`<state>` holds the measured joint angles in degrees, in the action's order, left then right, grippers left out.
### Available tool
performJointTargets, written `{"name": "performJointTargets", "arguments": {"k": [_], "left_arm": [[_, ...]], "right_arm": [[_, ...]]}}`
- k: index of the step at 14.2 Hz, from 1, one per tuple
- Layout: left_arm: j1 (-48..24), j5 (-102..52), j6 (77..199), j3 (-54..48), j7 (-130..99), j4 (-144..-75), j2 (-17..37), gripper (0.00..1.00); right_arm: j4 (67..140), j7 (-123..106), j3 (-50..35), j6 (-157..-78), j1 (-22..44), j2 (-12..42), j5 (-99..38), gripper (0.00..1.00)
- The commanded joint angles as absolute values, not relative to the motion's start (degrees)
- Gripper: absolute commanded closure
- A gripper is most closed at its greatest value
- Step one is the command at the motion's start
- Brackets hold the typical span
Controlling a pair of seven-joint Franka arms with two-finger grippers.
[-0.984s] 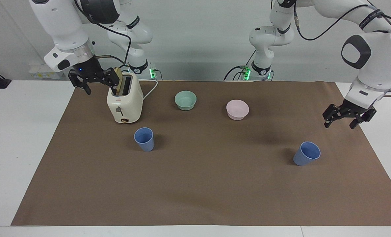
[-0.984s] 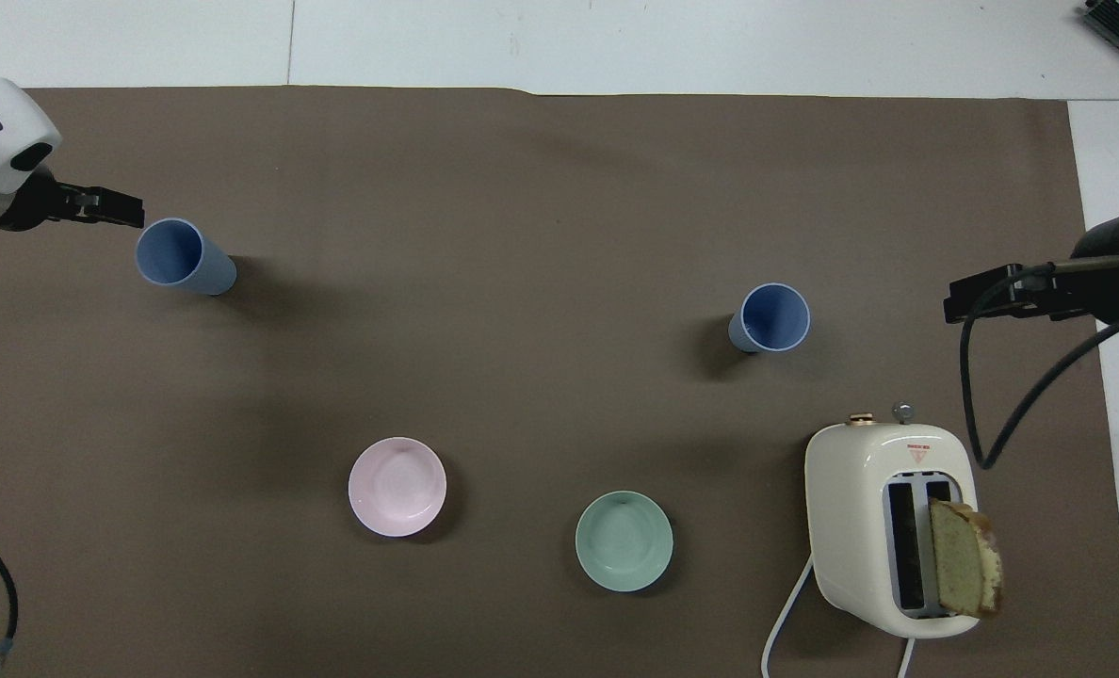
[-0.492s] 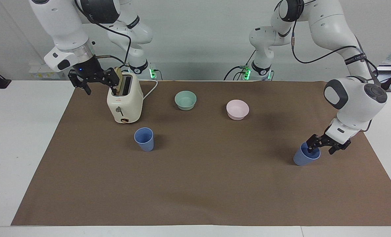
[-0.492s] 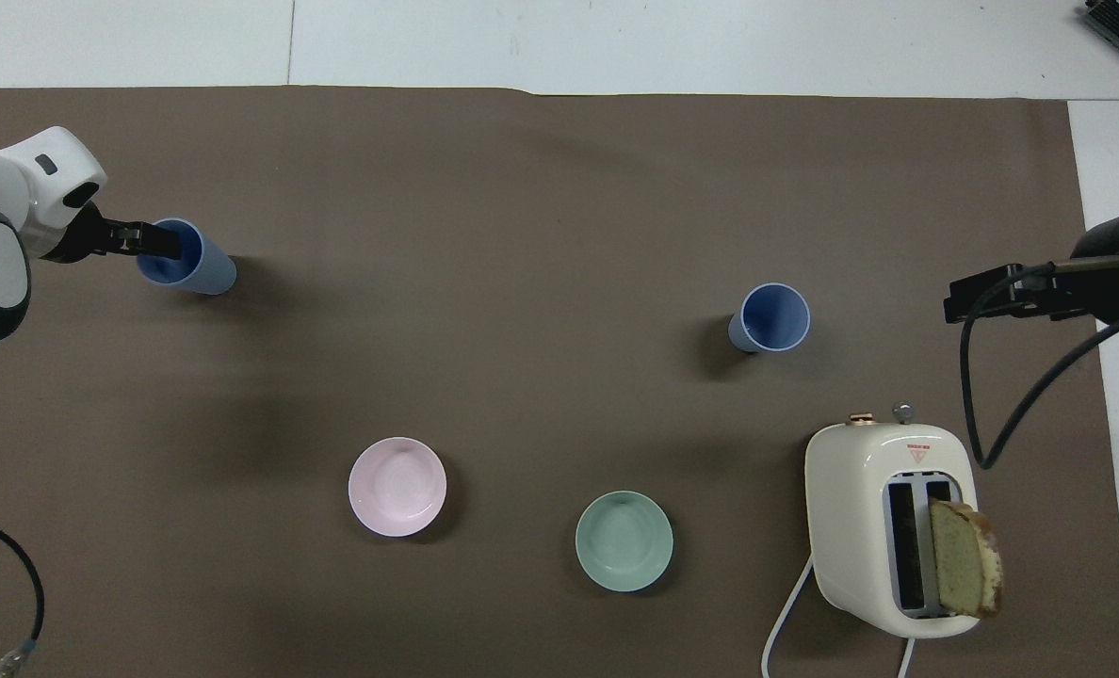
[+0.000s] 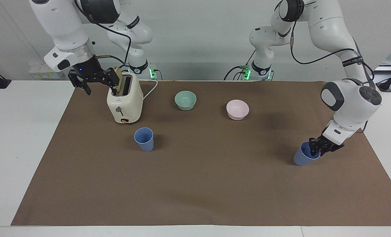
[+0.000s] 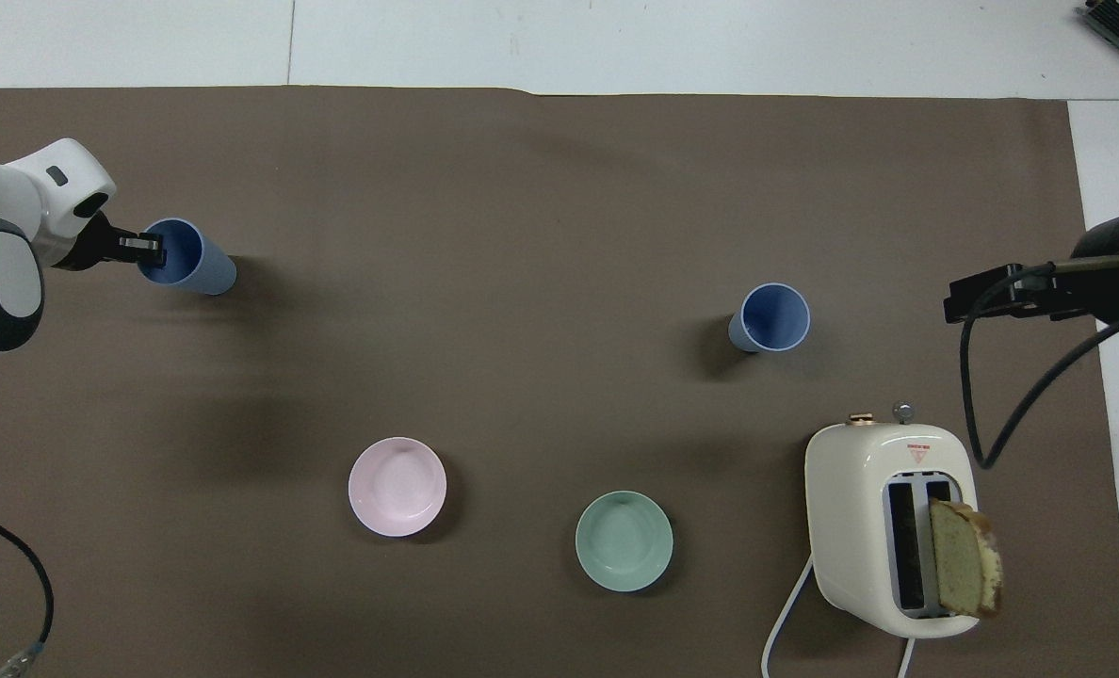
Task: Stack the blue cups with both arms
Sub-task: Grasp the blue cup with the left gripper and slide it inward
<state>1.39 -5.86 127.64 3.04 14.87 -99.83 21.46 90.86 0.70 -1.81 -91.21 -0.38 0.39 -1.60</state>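
Facing view: nearest the robots, the right gripper (image 5: 79,84) waits beside the toaster (image 5: 124,102), fingers apart, unchanged from a second ago; farther out, one blue cup (image 5: 144,139) stands untouched just past the toaster. Farthest out, toward the left arm's end, the left gripper (image 5: 316,148) has dropped from above to the rim of the other blue cup (image 5: 303,157), fingers closing on its wall. Judgement: first grasp under way; lifting and stacking remain.
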Motion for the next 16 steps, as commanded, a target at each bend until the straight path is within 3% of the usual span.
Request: {"name": "performJointTargets", "arguments": {"k": [1, 4, 16], "left_arm": [[1.2, -6.7, 128.5, 2.6, 15.7, -101.3, 19.5, 1.00], [-1.6, -6.7, 126.1, 2.2, 13.9, -101.5, 17.2, 1.00], [-30.4, -6.0, 130.6, 2.1, -20.2, -109.2, 13.4, 1.00]], "right_arm": [[91.8, -0.6, -2.0, -92.2, -1.1, -0.3, -2.4, 0.00], [91.8, -0.6, -2.0, -92.2, -1.1, -0.3, -2.4, 0.00], [91.7, -0.6, -2.0, -92.2, -1.1, -0.3, -2.4, 0.00]]}}
